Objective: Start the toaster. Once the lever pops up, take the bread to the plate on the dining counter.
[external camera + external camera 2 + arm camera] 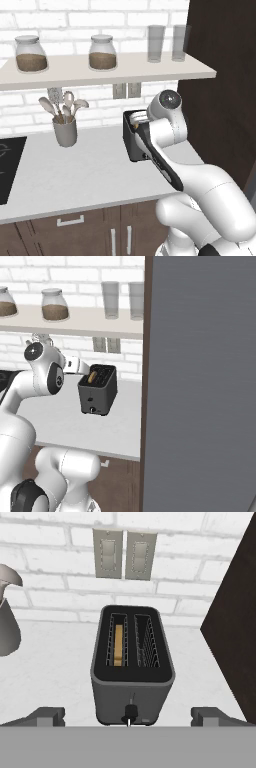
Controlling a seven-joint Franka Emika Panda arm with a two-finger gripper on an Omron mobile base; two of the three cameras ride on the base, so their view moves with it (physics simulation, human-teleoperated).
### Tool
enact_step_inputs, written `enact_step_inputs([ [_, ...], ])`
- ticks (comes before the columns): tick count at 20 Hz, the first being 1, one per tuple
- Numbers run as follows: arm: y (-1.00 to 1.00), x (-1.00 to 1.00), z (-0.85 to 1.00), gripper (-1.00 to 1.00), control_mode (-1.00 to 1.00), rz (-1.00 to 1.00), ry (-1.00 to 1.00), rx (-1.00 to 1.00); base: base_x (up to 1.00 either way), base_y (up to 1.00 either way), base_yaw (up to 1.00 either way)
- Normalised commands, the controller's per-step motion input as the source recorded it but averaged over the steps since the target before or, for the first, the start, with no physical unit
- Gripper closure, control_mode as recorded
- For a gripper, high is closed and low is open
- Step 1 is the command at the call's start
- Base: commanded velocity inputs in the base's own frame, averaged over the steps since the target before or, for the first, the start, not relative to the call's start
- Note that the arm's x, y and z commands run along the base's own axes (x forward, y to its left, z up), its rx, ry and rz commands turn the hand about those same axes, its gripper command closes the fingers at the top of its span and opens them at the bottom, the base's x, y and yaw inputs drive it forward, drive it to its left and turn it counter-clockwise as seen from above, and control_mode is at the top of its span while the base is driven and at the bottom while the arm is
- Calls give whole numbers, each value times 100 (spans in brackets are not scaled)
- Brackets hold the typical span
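The dark grey toaster (132, 684) stands on the grey worktop against the brick wall, its narrow front face towards me. It also shows in the left base view (131, 142), partly behind my arm, and in the right base view (98, 391). The golden-brown bread (118, 644) sits down in the toaster's left slot, and its top edge shows (92, 376). A small black knob (130, 713) is low on the front face. My gripper (131, 718) is open wide, just in front of and above that face, one fingertip to each side of the toaster. The plate and the dining counter are out of view.
A grey cup of spoons (65, 131) stands left of the toaster. A shelf (125, 70) with jars and glasses hangs above. A tall dark cabinet side (220, 100) rises close on the toaster's right. A black cooktop (10, 167) lies at far left. Two wall switches (122, 553) are behind.
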Motion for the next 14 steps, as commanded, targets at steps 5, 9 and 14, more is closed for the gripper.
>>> enact_step_inputs([
  [5,0,0,0,-100,-100,0,0,0,0,0,0],
  [9,0,0,0,-100,-100,0,0,0,0,0,0],
  [14,0,0,0,-100,-100,0,0,0,0,0,0],
])
